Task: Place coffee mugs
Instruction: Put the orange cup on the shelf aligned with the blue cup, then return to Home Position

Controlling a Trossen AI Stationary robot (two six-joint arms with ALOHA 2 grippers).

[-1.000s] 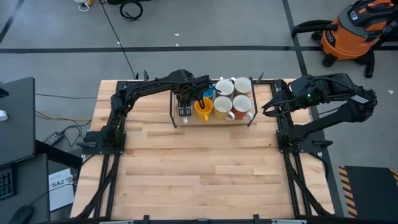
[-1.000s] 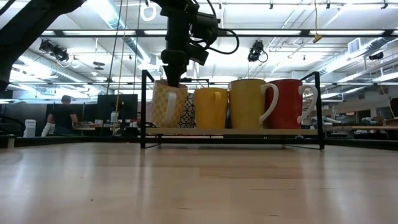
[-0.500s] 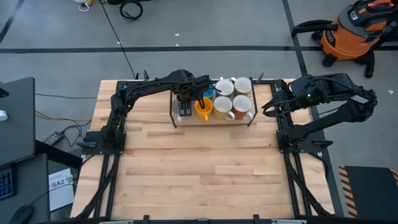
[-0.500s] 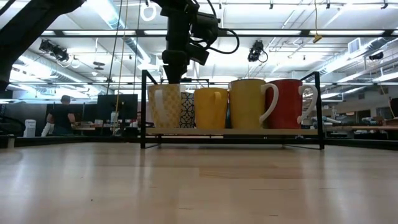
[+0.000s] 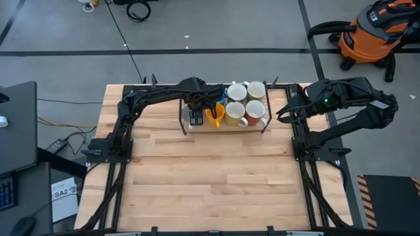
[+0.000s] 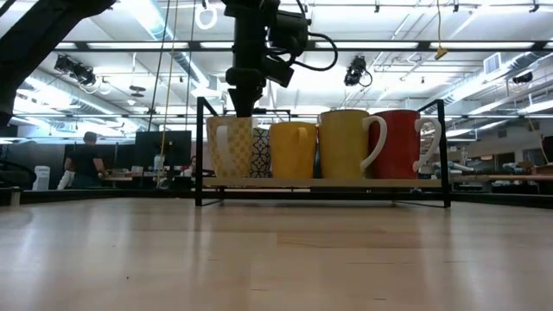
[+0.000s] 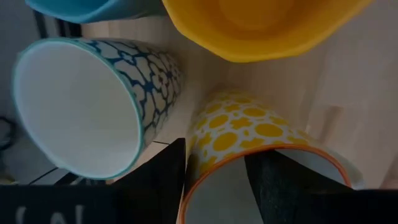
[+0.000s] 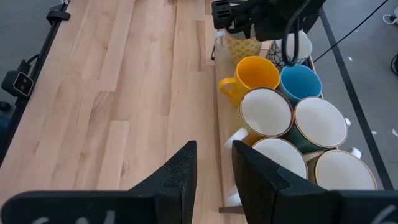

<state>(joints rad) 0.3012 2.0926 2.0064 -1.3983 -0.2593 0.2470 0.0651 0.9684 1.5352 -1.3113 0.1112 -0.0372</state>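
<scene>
Your left arm reached from its base at the table's left edge across to the rack (image 5: 182,117) at the back middle of the table, wrist bent so that the left gripper (image 6: 243,111) pointed straight down over the rack's left end; its fingers (image 7: 158,180) stood apart, one outside and one inside the rim of the yellow-patterned mug (image 6: 229,149), and in the low view the fingertips seemed to sit at or just above that rim, though you could not tell from these views whether they touched it; the mug stood upright on the rack's shelf, not gripped. Just beside it, behind, stood the blue-and-white patterned mug (image 7: 93,106); next along came the orange-yellow mug (image 6: 293,150), then the pale yellow mug (image 6: 344,144) with its white handle, then the red mug (image 6: 398,144) at the right end; the blue mug (image 8: 300,83) and white-lined mugs filled the back row. Your right arm was folded at the table's right edge, well apart from the rack; the right gripper (image 8: 212,167) held nothing, its jaws parted by a narrow gap.
</scene>
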